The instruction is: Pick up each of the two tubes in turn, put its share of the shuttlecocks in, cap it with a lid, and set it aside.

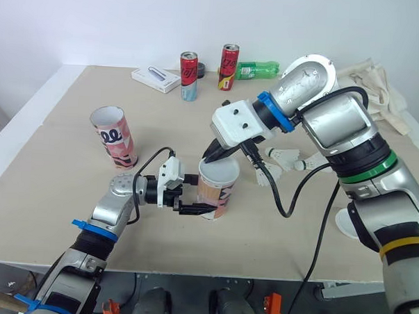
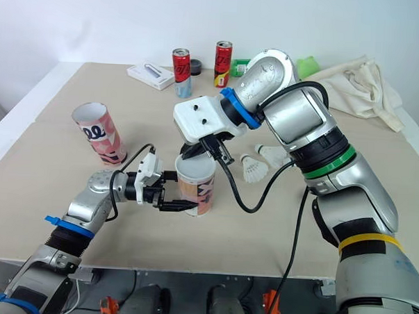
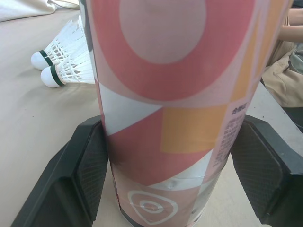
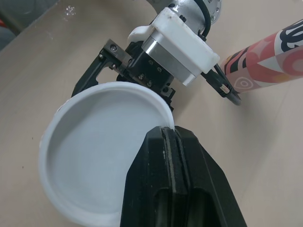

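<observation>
The upright tube (image 1: 217, 193) near the table's (image 1: 64, 137) front edge is topped by a white lid (image 4: 94, 151), its rim pinched by the right gripper (image 4: 166, 136), while the left gripper (image 1: 192, 196) clasps its base, shuttlecocks (image 1: 287, 159) nearby.

Robot test lab, plain beige counter (image 1: 56, 157) against bare white wall (image 1: 97, 20), scattered props, drink cans (image 1: 189, 76), cloth bag (image 2: 359, 83).
</observation>
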Action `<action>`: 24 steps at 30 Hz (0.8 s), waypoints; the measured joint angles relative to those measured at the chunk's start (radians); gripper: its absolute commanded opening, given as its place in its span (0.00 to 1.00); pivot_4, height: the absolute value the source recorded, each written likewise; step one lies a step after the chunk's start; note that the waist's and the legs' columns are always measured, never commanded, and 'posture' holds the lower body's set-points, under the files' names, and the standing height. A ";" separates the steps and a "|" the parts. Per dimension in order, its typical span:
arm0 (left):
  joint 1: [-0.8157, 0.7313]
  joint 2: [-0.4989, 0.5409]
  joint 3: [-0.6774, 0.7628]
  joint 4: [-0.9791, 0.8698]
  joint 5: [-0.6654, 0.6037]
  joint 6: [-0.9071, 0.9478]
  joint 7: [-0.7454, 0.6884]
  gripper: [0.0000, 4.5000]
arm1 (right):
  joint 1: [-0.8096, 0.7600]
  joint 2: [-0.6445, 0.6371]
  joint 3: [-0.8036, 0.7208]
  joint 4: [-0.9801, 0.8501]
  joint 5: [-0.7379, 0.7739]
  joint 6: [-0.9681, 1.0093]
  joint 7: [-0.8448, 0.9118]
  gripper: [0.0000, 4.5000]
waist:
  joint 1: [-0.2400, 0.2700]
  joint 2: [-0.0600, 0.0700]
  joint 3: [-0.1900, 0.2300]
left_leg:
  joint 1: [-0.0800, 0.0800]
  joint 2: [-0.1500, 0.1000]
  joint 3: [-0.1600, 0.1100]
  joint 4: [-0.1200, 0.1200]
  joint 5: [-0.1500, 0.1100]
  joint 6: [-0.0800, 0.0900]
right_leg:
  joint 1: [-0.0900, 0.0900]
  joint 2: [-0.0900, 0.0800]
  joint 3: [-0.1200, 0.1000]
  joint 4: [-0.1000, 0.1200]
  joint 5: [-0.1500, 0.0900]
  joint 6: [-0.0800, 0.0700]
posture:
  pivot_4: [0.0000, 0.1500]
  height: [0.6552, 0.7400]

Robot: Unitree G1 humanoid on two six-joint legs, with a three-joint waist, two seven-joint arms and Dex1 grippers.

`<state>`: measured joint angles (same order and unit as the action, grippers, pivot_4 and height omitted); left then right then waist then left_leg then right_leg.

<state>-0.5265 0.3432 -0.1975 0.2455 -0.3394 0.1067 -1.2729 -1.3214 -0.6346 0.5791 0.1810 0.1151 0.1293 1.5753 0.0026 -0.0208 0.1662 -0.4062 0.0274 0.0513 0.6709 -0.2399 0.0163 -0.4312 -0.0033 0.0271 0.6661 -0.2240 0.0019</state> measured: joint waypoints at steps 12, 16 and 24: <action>0.001 0.000 -0.002 -0.001 0.005 0.000 0.000 0.78 | 0.032 0.003 -0.019 -0.008 0.004 -0.007 -0.003 0.08 | 0.000 -0.002 -0.002 | 0.001 0.000 0.000 0.000 0.000 0.000 | 0.001 0.000 0.000 0.000 0.000 0.000 | 1.00 1.00; 0.004 0.001 0.001 0.000 0.005 0.001 0.001 0.78 | 0.050 0.028 -0.036 0.019 0.000 -0.006 -0.003 0.42 | 0.000 -0.003 -0.003 | 0.001 0.000 0.000 0.000 0.000 0.000 | 0.002 0.000 0.000 0.000 0.000 0.000 | 1.00 1.00; 0.006 0.002 0.006 -0.004 0.003 0.008 0.001 0.78 | 0.032 0.071 -0.072 0.096 -0.012 0.032 0.000 0.71 | 0.000 -0.003 -0.003 | 0.002 0.000 0.000 0.000 0.000 0.000 | 0.002 0.000 0.000 0.000 0.000 0.000 | 1.00 1.00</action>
<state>-0.5202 0.3448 -0.1917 0.2417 -0.3360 0.1145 -1.2718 -1.2893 -0.5633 0.5069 0.2768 0.1031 0.1611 1.5748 0.0022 -0.0238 0.1632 -0.4040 0.0277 0.0510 0.6709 -0.2399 0.0163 -0.4289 -0.0034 0.0266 0.6661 -0.2241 0.0014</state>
